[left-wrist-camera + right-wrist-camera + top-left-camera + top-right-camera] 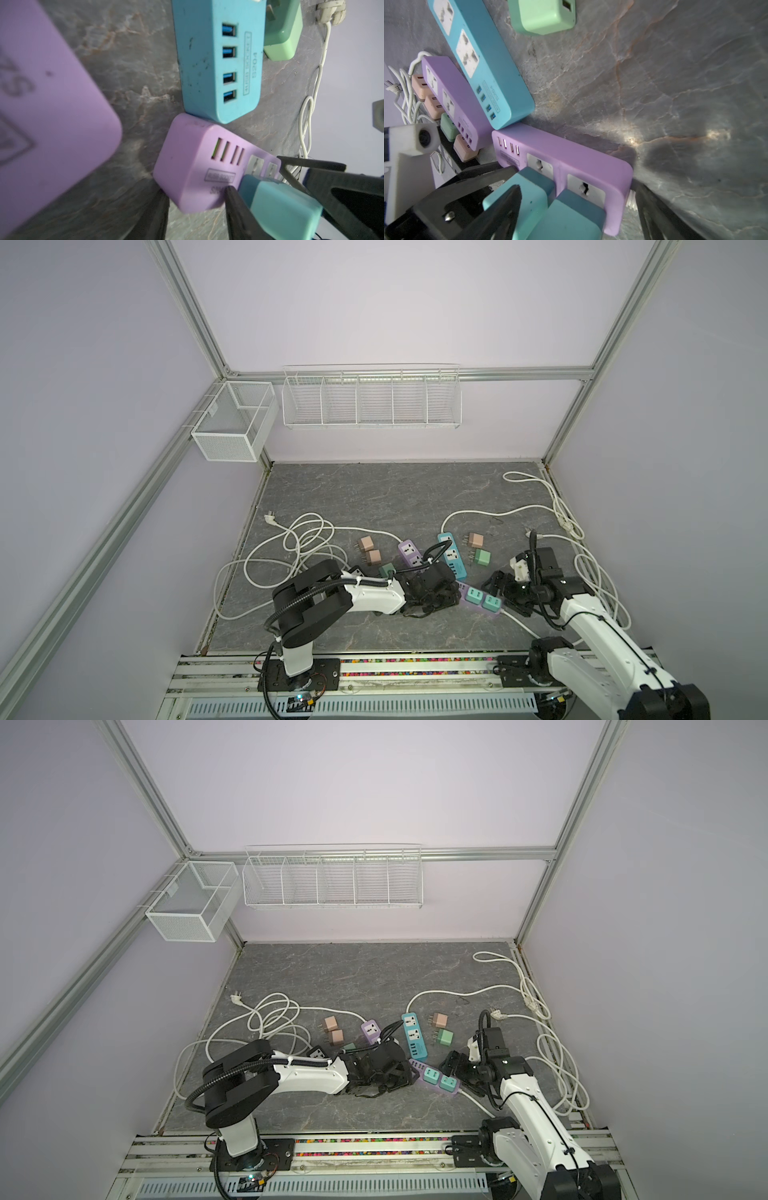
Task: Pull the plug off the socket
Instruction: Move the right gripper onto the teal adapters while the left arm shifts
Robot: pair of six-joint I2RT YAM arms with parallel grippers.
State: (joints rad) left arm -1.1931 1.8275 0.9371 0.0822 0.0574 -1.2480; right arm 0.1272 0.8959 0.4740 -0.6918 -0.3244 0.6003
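My left gripper (196, 188) is set narrow with the USB end of the purple strip (571, 153) between its fingers (236, 207). It looks like a pinch that pins the strip to the table (675, 104), though one finger is too blurred for me to be sure of contact on that side. My right gripper (576, 187) is spread wide and holds nothing.

Two teal plugs stand in the strip's face, side by side along its length and close together. The inner plug (533, 187) is nearer my left gripper. The end plug (571, 218) is nearer the cord (519, 624), which is the end my right gripper reaches first, so I judge the pull belongs to the right.

What matters is how that hand sits against the strip's long axis. In the right wrist view its fingers are spread along that axis: one lies across the inner plug, the other stands just beside the cord end, and the end plug is between them. To close like this, one finger would have to slip between two plugs that leave almost no gap. Turning the wrist to take the end plug across the strip's width looks cleaner to me. The pull then goes straight off the face, square to the long axis, while my left keeps the strip down.
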